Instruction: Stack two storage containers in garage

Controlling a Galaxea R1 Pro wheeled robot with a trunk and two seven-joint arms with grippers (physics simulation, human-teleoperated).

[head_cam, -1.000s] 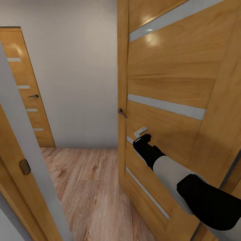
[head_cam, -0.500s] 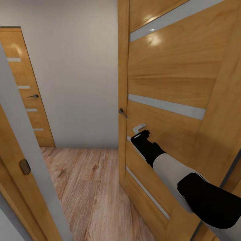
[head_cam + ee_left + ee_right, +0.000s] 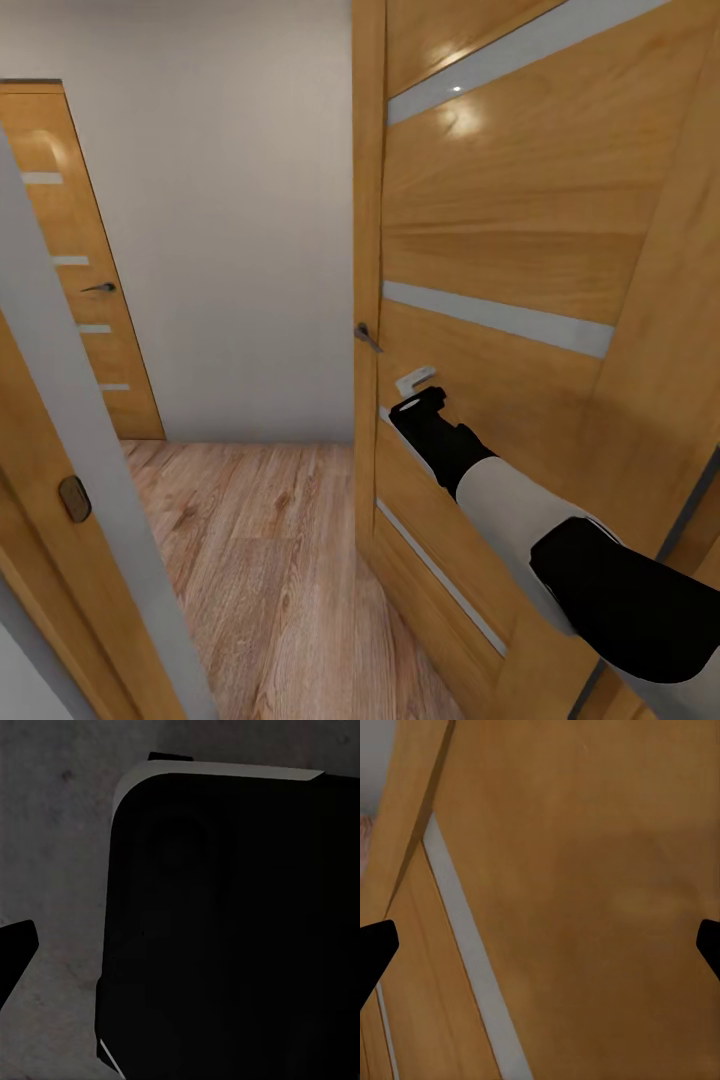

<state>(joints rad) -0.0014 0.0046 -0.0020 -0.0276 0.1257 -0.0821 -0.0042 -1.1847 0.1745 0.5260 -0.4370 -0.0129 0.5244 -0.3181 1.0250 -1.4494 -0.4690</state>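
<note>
The two storage containers are out of view. My right arm reaches forward and its gripper point(image 3: 415, 392) is up against the face of an open orange-brown wooden door point(image 3: 520, 230), just below the door's handle point(image 3: 366, 337). In the right wrist view the gripper point(image 3: 540, 945) is open, its dark fingertips point(image 3: 375, 945) far apart with only the door panel between them. The left wrist view shows one fingertip point(image 3: 15, 945) at the picture's edge over a dark grey speckled floor point(image 3: 60, 832), beside a black part of my own body point(image 3: 240, 922).
Through the doorway lie a light wood-plank floor point(image 3: 270, 540) and a plain white wall point(image 3: 230, 250). A second wooden door point(image 3: 80, 280) stands shut at the far left. The door frame point(image 3: 90, 470) crosses the near left.
My right gripper has slid a little up and to the left along the door face. Everything else is still.
</note>
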